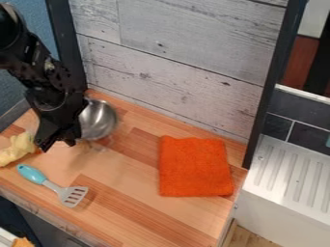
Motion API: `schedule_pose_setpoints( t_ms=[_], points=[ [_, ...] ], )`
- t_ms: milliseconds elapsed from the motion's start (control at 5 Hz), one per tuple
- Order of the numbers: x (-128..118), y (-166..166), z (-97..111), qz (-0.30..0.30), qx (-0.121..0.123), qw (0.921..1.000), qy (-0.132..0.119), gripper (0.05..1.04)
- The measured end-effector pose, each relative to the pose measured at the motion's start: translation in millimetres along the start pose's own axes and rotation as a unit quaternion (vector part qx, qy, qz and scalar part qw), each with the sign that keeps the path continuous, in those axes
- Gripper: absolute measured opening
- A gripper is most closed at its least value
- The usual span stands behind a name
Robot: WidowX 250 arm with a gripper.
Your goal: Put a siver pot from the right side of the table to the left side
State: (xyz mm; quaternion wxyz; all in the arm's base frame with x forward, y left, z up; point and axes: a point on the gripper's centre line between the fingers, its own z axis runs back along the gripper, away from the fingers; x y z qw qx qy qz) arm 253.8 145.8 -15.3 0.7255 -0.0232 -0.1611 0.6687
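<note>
The silver pot (100,120) lies at upper left, just right of the tool (57,144); that is partly open, apparently gripping nothing. Any withdrawal should clear the pot.

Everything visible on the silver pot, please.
Silver pot: rounded, smooth, shiny, metal by its look, with bright and dark reflections. It sits toward the left end of the wooden table, near the plank wall. The gripper hides its left part; I can't tell whether they touch, or make out a handle.
</note>
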Motion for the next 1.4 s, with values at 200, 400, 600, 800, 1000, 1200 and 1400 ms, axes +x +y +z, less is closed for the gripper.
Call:
schedule_pose_setpoints(
  t_ms=[200, 400, 600, 800, 1000, 1200, 1400],
  points=[
    [-1, 3, 0, 0.006, 0.008, 0.9999, 0.011, 0.485],
    [-3, 2, 1, 0.005, 0.005, 0.9998, 0.017, 0.804],
    [-7, -3, 3, -0.010, 0.010, 0.9996, 0.026, 1.012],
    [-9, -12, 22, -0.033, 0.024, 0.9990, 0.021, 1.011],
    [-9, -21, 49, -0.058, 0.043, 0.9973, 0.011, 1.004],
    [-12, -28, 72, -0.076, 0.070, 0.9946, -0.004, 1.001],
    [-12, -29, 74, -0.075, 0.071, 0.9946, -0.004, 1.001]
  ],
)
